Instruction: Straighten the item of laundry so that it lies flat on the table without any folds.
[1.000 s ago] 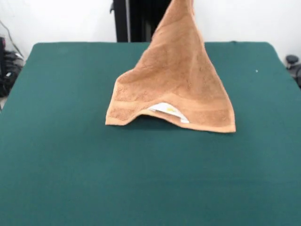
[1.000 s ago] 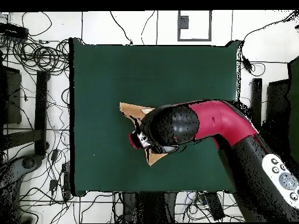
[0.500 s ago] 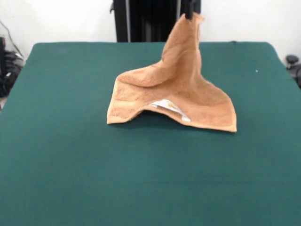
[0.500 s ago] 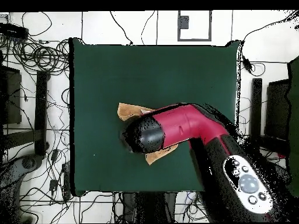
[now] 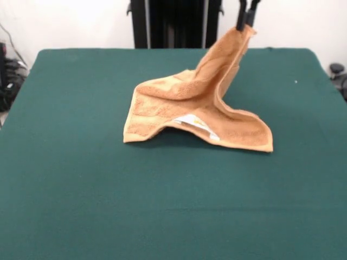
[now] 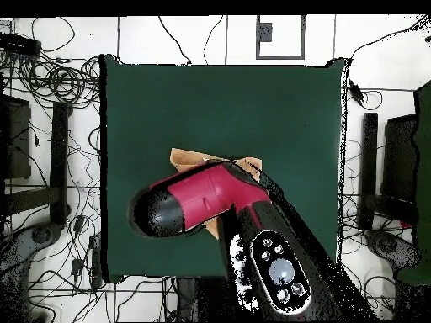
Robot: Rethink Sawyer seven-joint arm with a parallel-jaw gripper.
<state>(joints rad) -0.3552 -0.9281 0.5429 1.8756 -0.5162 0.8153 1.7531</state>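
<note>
The item of laundry (image 5: 184,100) is a tan-orange towel, partly lying on the green table (image 5: 81,179) and partly pulled up into a peak that leans to the right. My gripper (image 5: 245,21) is shut on the raised corner at the top of the front view. The towel's front edge arches off the table, and a white label (image 5: 196,123) shows along it. In the overhead view the red arm (image 6: 202,195) covers most of the towel (image 6: 188,157) and hides the gripper.
A black pedestal column (image 5: 173,21) stands behind the table's far edge. Cables (image 6: 50,80) and dark equipment (image 5: 8,76) lie around the table (image 6: 219,101) on the floor.
In the front view the gripper has come down and moved right with the corner. The towel's peak is lower and slanted, and more cloth rests on the table. In the overhead view the arm has swung left.
</note>
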